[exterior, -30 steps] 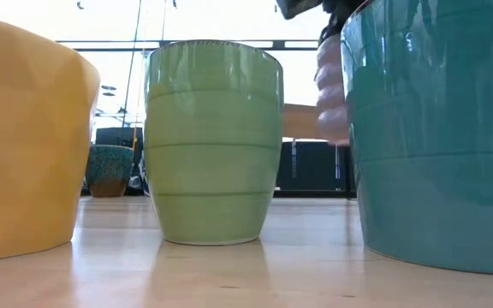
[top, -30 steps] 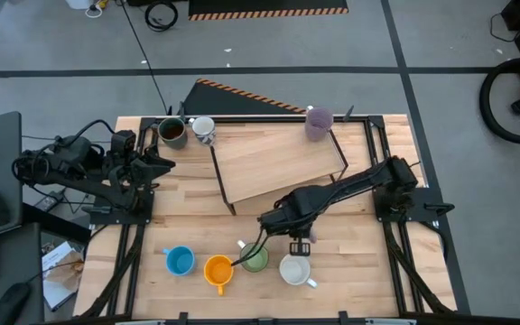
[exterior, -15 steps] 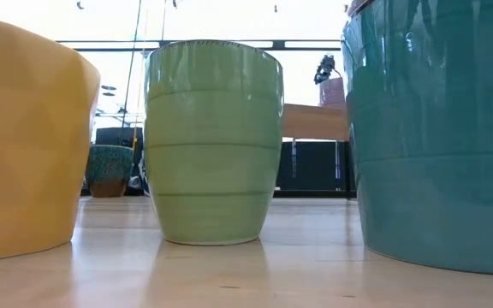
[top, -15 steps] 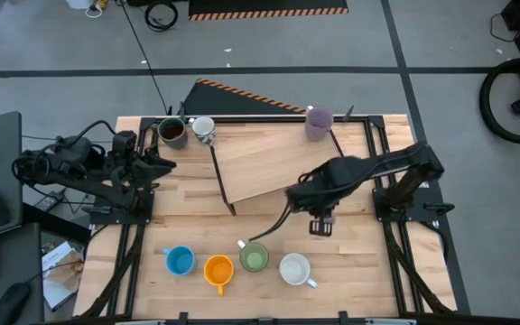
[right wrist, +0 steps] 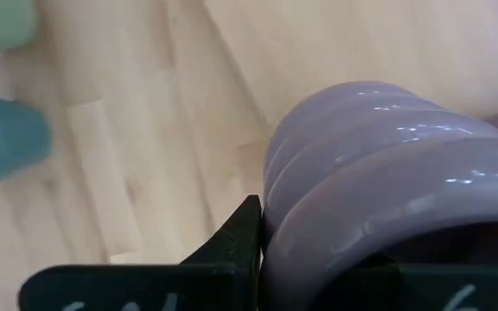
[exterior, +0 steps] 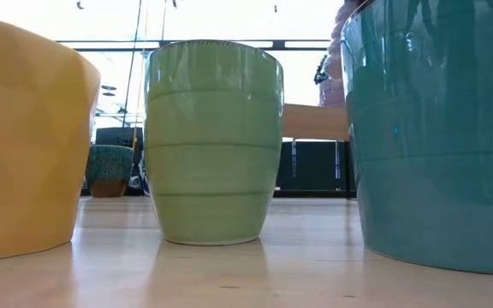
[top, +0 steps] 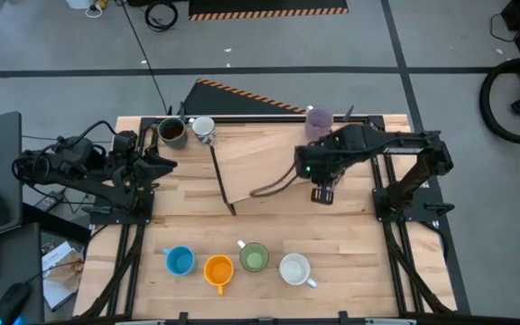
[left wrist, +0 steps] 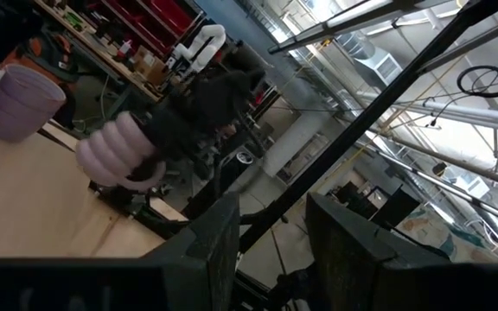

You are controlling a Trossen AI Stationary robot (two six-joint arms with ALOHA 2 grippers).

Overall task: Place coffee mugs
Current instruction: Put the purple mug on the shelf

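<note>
My right gripper hangs over the raised wooden shelf, shut on a ribbed lilac mug. The left wrist view shows that mug tilted in the air, and the second lilac mug standing on the shelf's far right corner. The blue, orange, green and white mugs stand in a row near the table's near edge. The dark brown and patterned mugs stand at the far left. My left gripper waits open at the table's left. My right gripper holds the ribbed lilac mug by its wall near the rim. One finger lies against the outside of the wall; the mug hides the other finger. The mug is lifted clear above the shelf and tilted.
The shelf is a sloping wooden board on a black wire frame, filling the table's far middle. In the low view the orange, green and blue mugs fill the foreground. A loose cable trails across the shelf's near edge.
My right gripper has carried the lilac mug from beside the near row of mugs toward the table's far edge and upward, over the shelf. The other mugs and my left arm have kept still.
</note>
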